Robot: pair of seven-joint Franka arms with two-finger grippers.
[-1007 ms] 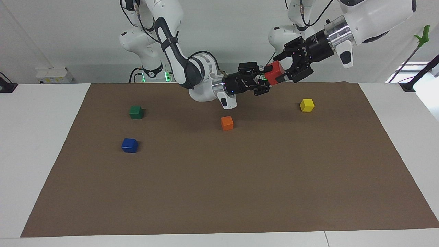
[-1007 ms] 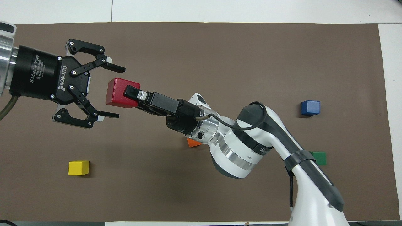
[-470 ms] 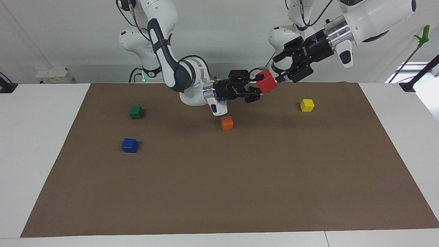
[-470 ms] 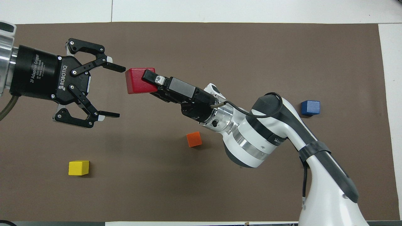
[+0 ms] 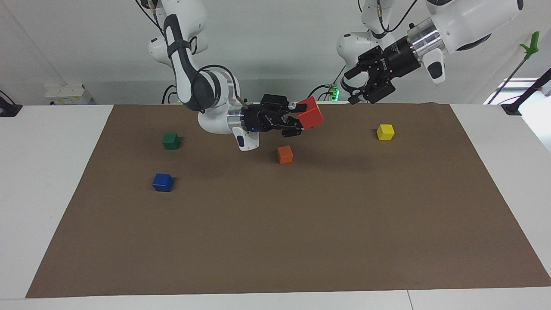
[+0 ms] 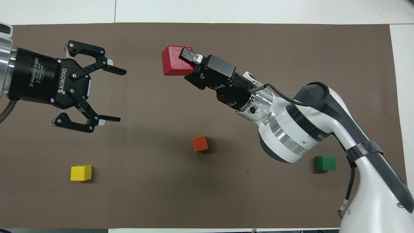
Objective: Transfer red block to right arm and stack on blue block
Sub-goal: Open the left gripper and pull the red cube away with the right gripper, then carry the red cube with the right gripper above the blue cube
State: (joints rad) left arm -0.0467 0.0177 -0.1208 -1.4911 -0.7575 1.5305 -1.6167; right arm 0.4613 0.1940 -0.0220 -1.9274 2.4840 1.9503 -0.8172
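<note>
The red block (image 5: pixel 311 113) hangs in the air over the mat, with my right gripper (image 5: pixel 301 119) shut on it; the overhead view shows the red block (image 6: pixel 174 60) at the tip of the right gripper (image 6: pixel 185 63). It is above the mat near the orange cube. My left gripper (image 5: pixel 349 89) is open and empty, raised toward the left arm's end, apart from the block. The overhead view shows the left gripper (image 6: pixel 117 95) with its fingers spread wide. The blue block (image 5: pixel 162 182) sits on the mat toward the right arm's end; the right arm hides it in the overhead view.
A brown mat (image 5: pixel 275 241) covers the table. On it are an orange cube (image 5: pixel 285 154) near the middle, a yellow cube (image 5: pixel 385 131) toward the left arm's end, and a green cube (image 5: pixel 171 141) nearer to the robots than the blue block.
My right gripper has carried the red block out from between the left gripper's open fingers and toward the right arm's end. The left gripper has drawn back slightly and stayed open.
</note>
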